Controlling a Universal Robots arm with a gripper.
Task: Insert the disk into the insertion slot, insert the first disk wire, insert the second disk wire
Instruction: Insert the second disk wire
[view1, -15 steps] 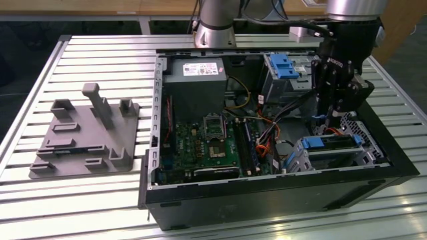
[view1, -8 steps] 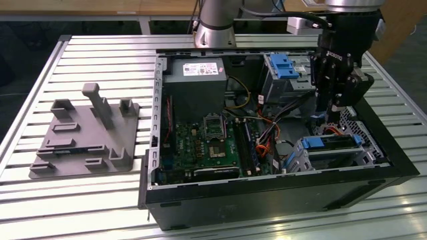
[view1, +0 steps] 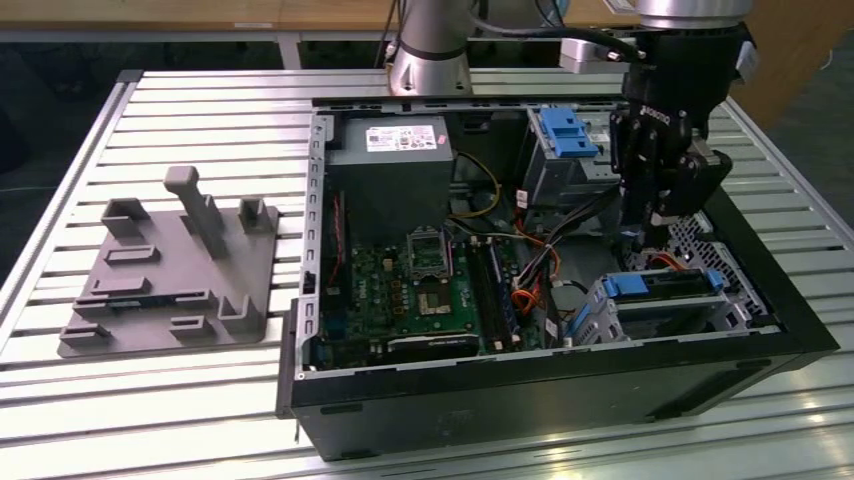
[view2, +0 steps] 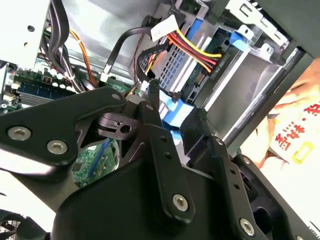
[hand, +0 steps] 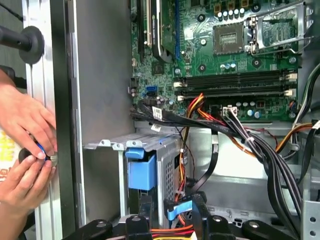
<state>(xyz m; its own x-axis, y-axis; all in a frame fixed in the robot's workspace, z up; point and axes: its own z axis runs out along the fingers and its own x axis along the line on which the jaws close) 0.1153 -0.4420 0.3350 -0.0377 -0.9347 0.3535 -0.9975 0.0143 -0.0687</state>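
While the open computer case (view1: 561, 400) sits on the slatted metal table (view1: 200, 400) beside a grey fixture plate (view1: 160, 300), the arm reaches down into the case's corner on the exterior view's right. In that corner the insertion slot (view1: 667, 322), a grey perforated cage, holds the disk (view1: 654, 287), which has a grey body in a bright blue carrier. Red and yellow wires (view2: 200, 50) run to its end. The gripper (hand: 172, 212) is part open by a blue wire (hand: 180, 206) just beside the cage.
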